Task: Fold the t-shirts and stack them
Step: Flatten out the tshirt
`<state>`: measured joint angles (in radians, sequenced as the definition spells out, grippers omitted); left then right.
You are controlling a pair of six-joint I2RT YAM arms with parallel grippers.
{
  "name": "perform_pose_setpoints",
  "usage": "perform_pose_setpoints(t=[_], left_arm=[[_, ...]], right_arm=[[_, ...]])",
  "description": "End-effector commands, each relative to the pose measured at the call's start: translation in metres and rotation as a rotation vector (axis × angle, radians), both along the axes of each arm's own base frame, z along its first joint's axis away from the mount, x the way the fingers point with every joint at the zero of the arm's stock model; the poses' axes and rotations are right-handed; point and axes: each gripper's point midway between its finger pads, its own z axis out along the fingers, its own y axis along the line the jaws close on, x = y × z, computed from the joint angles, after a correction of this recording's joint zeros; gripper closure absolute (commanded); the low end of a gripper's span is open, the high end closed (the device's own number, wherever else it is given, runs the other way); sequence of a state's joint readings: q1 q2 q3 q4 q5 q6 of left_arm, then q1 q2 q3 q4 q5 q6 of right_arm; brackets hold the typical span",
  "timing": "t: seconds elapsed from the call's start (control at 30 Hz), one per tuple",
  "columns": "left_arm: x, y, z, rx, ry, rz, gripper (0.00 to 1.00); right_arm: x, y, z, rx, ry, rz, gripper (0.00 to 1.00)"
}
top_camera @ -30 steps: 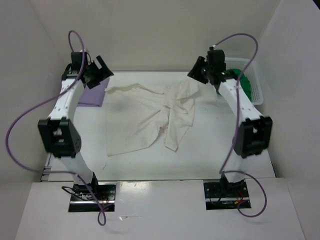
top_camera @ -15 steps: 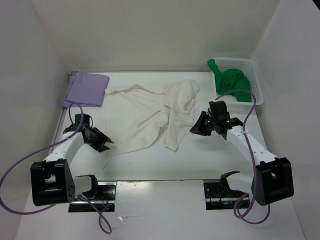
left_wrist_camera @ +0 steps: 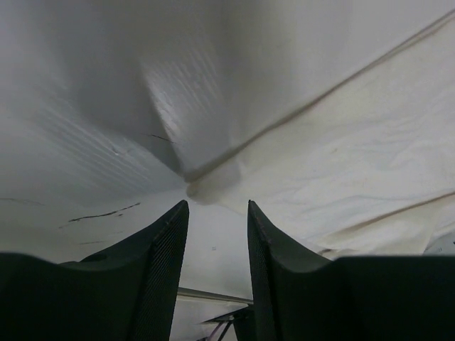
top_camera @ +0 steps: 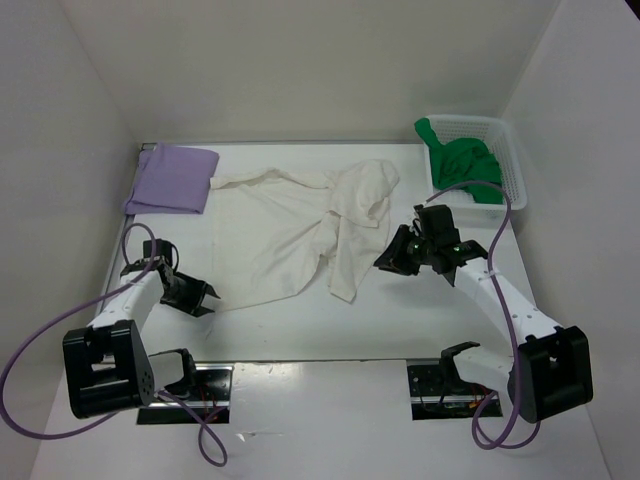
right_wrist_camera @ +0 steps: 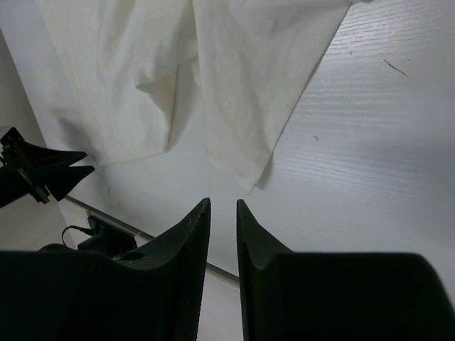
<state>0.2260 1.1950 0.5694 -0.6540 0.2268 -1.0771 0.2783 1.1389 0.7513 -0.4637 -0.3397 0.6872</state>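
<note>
Now the cream shirt [top_camera: 280, 235] lies crumpled mid-frame, my left gripper [top_camera: 203, 298] at its lower-left corner, right gripper [top_camera: 388, 260] by its lower-right hem, both part-spread, empty: next, I'd pinch those edges to flatten it

Bright even light, soft shadows beside the cream t-shirt [top_camera: 280, 240].

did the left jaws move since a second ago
yes, the left jaws moved from beside the lavender t-shirt at the far edge toward the near edge, and are now by the cream t-shirt's near left corner
</note>
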Motion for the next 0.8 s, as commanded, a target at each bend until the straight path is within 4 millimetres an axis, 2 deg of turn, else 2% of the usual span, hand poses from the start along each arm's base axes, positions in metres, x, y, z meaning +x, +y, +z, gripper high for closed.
perform_pose_setpoints(t=[0.0, 0.1, 0.23, 0.37, 0.53, 0.73, 0.77], left_arm=[[-0.012, 0.009, -0.005, 0.036, 0.076, 0.046, 0.53], [-0.016, 0.012, -0.004, 0.054, 0.095, 0.041, 0.55], [-0.025, 0.008, -0.012, 0.034, 0.136, 0.037, 0.55], [-0.019, 0.007, -0.017, 0.03, 0.106, 0.036, 0.55], [-0.001, 0.004, -0.022, -0.01, 0.046, 0.089, 0.56], [-0.002, -0.004, -0.029, -0.015, 0.039, 0.087, 0.59], [-0.002, -0.005, -0.03, -0.014, 0.03, 0.078, 0.64]], right_arm=[[0.001, 0.009, 0.012, 0.026, -0.054, 0.036, 0.74], [0.005, 0.01, 0.015, 0.024, -0.071, 0.042, 0.74], [0.01, 0.011, 0.016, 0.028, -0.084, 0.043, 0.74], [0.012, 0.013, 0.016, 0.037, -0.089, 0.05, 0.74], [0.011, 0.018, 0.02, 0.047, -0.096, 0.066, 0.74], [0.015, 0.017, 0.021, 0.039, -0.098, 0.058, 0.72], [0.015, 0.017, 0.018, 0.036, -0.088, 0.058, 0.72]])
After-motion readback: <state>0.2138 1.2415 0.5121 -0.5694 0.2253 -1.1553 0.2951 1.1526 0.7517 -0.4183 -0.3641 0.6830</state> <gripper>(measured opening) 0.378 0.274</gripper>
